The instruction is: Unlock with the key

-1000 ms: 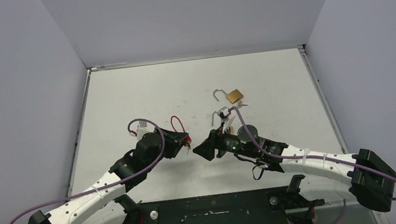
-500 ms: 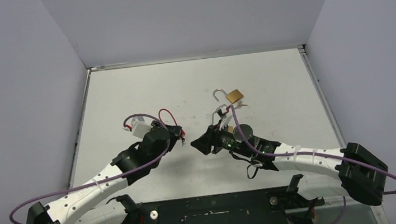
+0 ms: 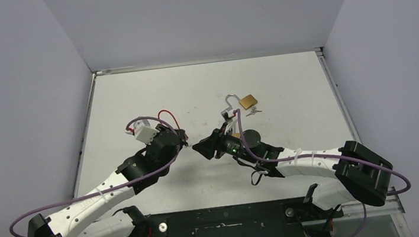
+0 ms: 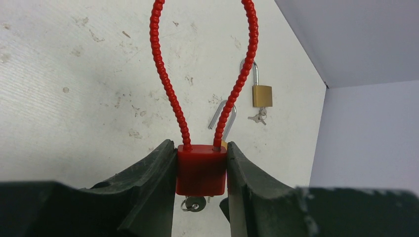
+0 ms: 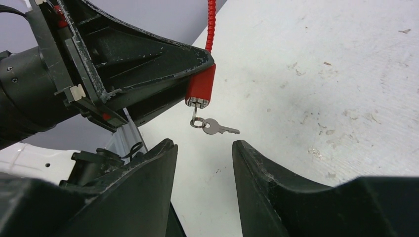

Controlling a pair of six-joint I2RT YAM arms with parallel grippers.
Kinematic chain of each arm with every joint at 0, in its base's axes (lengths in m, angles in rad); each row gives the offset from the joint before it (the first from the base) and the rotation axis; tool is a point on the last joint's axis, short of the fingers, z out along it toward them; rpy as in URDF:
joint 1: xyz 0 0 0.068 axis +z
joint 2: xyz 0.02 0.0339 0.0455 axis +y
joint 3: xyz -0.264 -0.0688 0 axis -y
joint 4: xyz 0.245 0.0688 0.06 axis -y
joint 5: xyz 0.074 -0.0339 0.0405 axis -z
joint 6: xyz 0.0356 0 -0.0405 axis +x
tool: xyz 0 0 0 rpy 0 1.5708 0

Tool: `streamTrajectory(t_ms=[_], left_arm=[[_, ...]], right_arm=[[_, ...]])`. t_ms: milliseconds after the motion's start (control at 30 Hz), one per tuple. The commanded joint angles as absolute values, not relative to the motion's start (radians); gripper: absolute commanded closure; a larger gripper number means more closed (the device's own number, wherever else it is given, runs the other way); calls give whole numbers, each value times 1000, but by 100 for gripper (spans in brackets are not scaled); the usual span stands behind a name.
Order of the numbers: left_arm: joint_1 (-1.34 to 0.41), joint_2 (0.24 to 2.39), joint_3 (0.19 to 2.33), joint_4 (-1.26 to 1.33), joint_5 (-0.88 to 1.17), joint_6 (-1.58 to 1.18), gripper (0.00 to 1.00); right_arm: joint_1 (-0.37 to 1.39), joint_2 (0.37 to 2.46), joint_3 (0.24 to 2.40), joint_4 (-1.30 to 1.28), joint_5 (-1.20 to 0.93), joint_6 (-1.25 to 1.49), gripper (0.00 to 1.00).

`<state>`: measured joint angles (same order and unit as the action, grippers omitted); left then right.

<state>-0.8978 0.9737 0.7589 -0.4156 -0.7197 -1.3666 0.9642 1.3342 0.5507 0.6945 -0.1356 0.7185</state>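
Both arms shifted toward 10 o'clock; left claw clamps the red lock, right claw wide, key at its 12 o'clock.

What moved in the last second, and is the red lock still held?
Both arms swung farther out over the table and leftward, left pincer and right pincer keeping face to face. The left still clamps the red lock, its key hanging; the right is open, holding nothing. The far brass padlock lies where it was.
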Motion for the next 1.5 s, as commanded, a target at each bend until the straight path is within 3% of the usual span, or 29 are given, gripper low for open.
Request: streamTrajectory(t_ms=[0,233,567,833,1300,1467], left_arm=[[-899,921,795,-340,-726,-1292,100],[-896,879,786,-346,-711,-1291,100],[-894,836,771,-352,-676,-1311,100],[-893,826,757,-343,-661,-1337,100],[-893,826,735,-248,-428,-1421,100],[-892,826,693,-178,-307,-1450,100]], right_arm=[[977,1378,622,845,-184,706,56],[979,1419,661,853,-193,705,72],[981,1464,714,836,-201,718,72],[986,1472,732,798,-206,723,100],[980,1541,849,708,-69,837,100],[912,1577,850,829,-174,992,100]])
